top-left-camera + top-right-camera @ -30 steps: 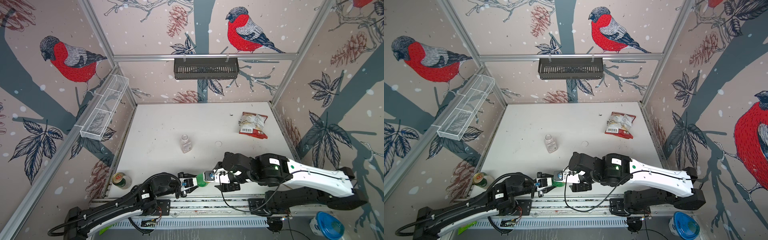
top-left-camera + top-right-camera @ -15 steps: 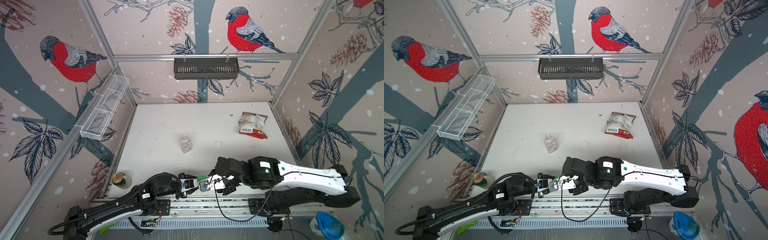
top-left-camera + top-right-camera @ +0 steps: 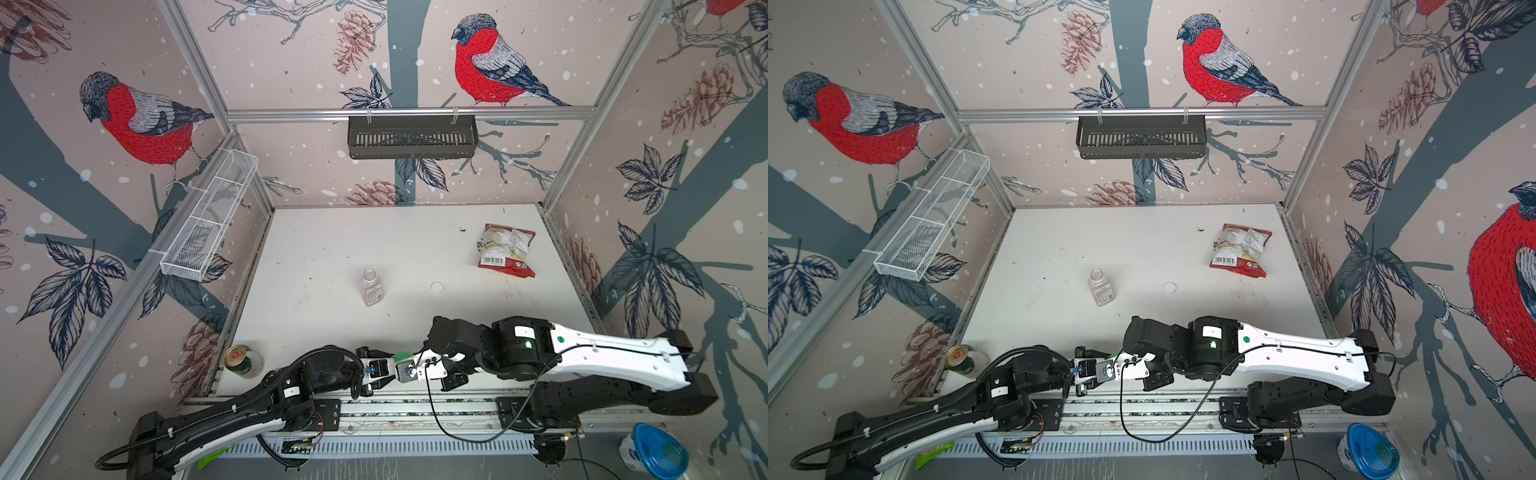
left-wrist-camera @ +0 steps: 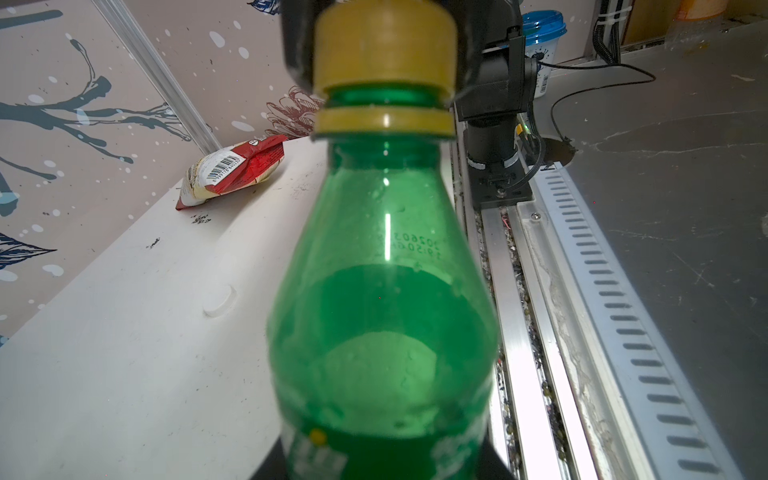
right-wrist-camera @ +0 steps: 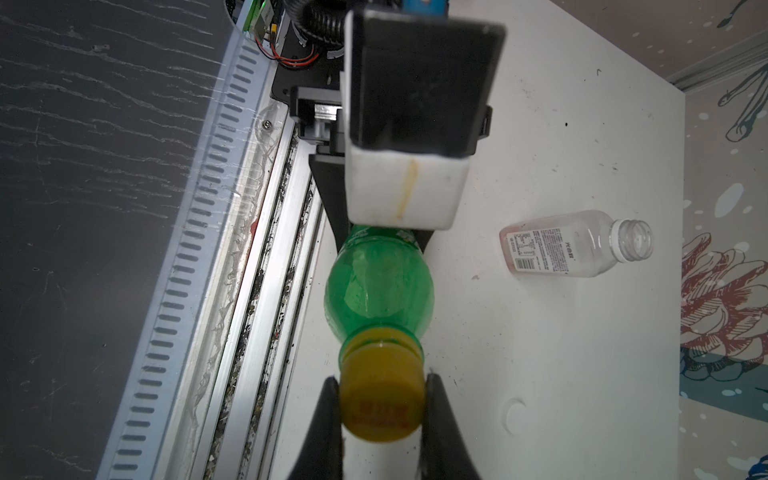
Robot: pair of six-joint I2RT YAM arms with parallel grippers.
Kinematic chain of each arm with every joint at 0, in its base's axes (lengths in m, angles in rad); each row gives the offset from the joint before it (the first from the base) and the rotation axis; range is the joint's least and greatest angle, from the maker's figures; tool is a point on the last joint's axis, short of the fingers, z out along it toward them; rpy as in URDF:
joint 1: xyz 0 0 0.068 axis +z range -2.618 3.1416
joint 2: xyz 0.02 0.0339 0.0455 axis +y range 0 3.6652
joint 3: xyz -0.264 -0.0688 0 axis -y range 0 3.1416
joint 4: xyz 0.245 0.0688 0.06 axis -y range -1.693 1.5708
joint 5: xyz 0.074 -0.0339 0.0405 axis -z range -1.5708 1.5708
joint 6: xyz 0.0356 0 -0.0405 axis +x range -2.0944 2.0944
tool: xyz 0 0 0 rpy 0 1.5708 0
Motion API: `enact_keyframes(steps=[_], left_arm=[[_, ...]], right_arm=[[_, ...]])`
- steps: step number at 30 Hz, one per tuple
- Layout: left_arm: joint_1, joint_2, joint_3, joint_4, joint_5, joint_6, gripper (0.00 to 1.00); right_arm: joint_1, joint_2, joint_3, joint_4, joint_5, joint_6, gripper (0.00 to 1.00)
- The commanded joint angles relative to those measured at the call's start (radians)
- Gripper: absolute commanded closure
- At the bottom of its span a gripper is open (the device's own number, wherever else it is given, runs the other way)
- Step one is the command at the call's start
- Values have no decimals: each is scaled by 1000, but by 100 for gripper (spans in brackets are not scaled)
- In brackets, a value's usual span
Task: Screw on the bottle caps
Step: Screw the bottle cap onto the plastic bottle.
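Right wrist view showed the right hand [image 5: 381,388] closed on the yellow cap [image 5: 380,409], with one black finger [image 5: 328,419] pressed on each side of it. The cap sat on the neck of the green bottle [image 5: 378,282]. The left hand [image 5: 374,224] gripped this bottle around its label and held it sideways in the air over the edge of the counter [image 5: 540,353], beside the rail [image 5: 266,291]. The bottle did not touch the counter. In both top views the two hands met in the lower middle of the frame, and only a little of the bottle [image 3: 402,356] showed between them.

In the left wrist view a band of green neck was seen between the cap [image 4: 384,45] and the yellow ring [image 4: 384,122] under it, so I judged that the cap was not fully down. To do this step well, the right hand should turn around the axis of the bottle without pushing sideways. The left hand should hold firm, so that the bottle does not turn together with the cap. If the wrist reaches its limit, the right hand should release, turn back and grip again.

The clear bottle [image 3: 371,288] stood open in the middle of the frame in a top view. The white cap [image 3: 436,287] lay to its right, apart from it.
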Motion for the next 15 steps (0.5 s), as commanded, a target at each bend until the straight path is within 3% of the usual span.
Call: enact_keyframes(steps=[1,3,7,15], left_arm=[[-2,-5,6,62,-2,8,92],[-2,-10,5,63,-12,8,92],[-2,-16,4,67,-21,9,92],[-1,-22,4,72,-25,9,92]], right_arm=[[-2,11,-10,95,42,149,93],[-5,45,-15,113,79,237,98],[-12,64,-18,149,135,430,99],[-32,-11,-99,317,86,701,97]])
